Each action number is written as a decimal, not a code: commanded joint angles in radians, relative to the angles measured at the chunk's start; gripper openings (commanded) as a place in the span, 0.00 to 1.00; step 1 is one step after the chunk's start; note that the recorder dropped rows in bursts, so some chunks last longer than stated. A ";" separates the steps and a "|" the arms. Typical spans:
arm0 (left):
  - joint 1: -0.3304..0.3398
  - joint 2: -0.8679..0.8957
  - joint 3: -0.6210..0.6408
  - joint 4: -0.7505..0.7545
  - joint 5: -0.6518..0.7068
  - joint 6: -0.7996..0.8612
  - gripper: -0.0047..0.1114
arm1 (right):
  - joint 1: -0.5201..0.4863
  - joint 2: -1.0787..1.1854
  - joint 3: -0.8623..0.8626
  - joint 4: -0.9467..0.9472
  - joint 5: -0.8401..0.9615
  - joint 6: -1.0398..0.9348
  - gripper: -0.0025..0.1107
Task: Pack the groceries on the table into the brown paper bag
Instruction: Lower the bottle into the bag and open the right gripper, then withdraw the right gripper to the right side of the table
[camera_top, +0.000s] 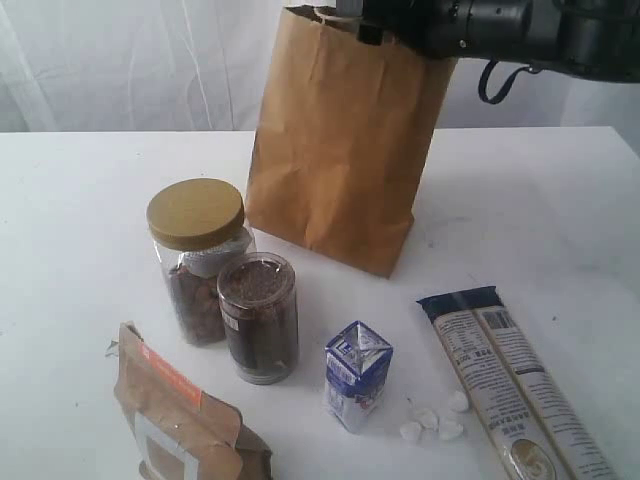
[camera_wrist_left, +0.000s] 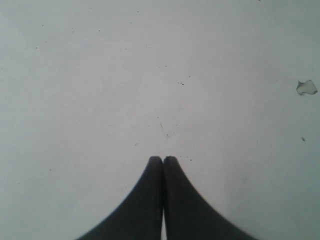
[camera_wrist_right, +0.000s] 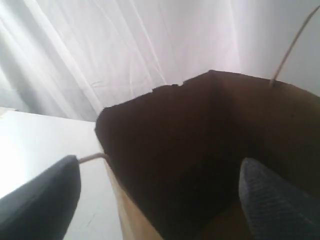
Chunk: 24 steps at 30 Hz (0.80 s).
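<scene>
Brown creased kraft paper bag with twisted cord handles (camera_top: 340, 150) stands upright at the far middle of the plain white tabletop (camera_top: 70, 200), mouth open. The right gripper (camera_wrist_right: 160, 166) is at that mouth, its fingers wide apart with nothing seen between them. One finger (camera_wrist_right: 275, 200) shows against the dark interior, the other beside the rim. The left gripper (camera_wrist_left: 163, 160) hangs over bare table, fingers pressed together, empty.

Five items lie in front of the bag:
- Clear jar with tan lid (camera_top: 197, 262), close against the smaller dark-filled jar (camera_top: 258, 318).
- Small blue-white carton (camera_top: 357, 375), near them.
- Kraft pouch with orange strip (camera_top: 185, 420), at the near edge.
- Long printed packet (camera_top: 515, 385), lying flat, well apart.

No yellow bottle is in view. The bag's contents cannot be told.

Handling, as judged:
- **Jars:** rigid, probably heaviest, smooth-walled and apt to slip. Take them across the body below the lid.
- **Carton:** light and dentable. Grip the flat sides gently.
- **Pouch:** soft. Take it at the folded top.
- **Packet:** likely to sag. Hold it mid-length.
- **Bag:** thin-walled and may tip if knocked.
</scene>
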<state>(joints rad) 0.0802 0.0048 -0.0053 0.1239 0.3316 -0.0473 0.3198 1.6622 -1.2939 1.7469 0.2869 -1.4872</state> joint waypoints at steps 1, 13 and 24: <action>-0.004 -0.005 0.005 -0.002 0.036 0.000 0.04 | 0.001 -0.038 -0.007 -0.059 0.120 0.012 0.73; -0.004 -0.005 0.005 -0.002 0.036 0.000 0.04 | 0.001 -0.129 -0.007 -0.278 0.245 0.078 0.73; -0.004 -0.005 0.005 -0.002 0.036 0.000 0.04 | -0.001 -0.316 -0.007 -1.539 0.510 0.948 0.73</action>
<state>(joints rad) 0.0802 0.0048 -0.0053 0.1239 0.3316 -0.0473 0.3198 1.3921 -1.2939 0.4586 0.7048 -0.7639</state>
